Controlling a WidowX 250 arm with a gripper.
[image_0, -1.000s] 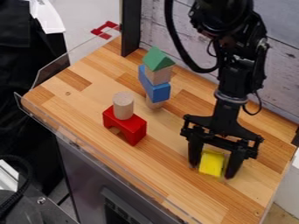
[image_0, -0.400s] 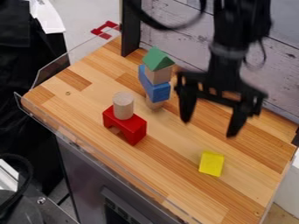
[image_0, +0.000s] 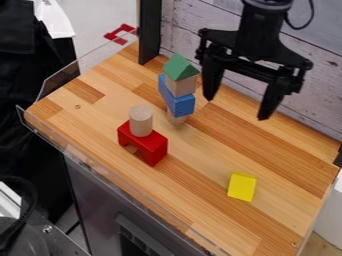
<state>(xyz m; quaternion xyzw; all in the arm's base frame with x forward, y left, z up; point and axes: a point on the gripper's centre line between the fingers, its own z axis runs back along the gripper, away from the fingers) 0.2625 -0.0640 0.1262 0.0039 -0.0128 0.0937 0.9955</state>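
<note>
So the black gripper (image_0: 237, 107) is hanging in the upper right of the frame, its two fingers spread wide with a big gap between them, and it's up off the wooden tabletop (image_0: 100, 115). The yellow block (image_0: 241, 187) is sitting on the wood in the lower right, well apart from the fingertips and lower down in the frame. Just above the middle there's a neat little stack: green roof-shaped block (image_0: 179, 67) on top, then a plain wood block (image_0: 182, 86), then a blue block (image_0: 177, 102), with a round-looking wood piece (image_0: 176, 119) partly hidden under it. Left of centre, a wood cylinder (image_0: 141, 120) stands upright on a red arch block (image_0: 152, 147). There's also a red bracket (image_0: 120, 33) near the upper left, by the black post (image_0: 149, 32), and pale wood planks (image_0: 320, 75) run behind the arm. As for writing, any marks on the white thing (image_0: 53, 19) in the upper left are too small to read.
</note>
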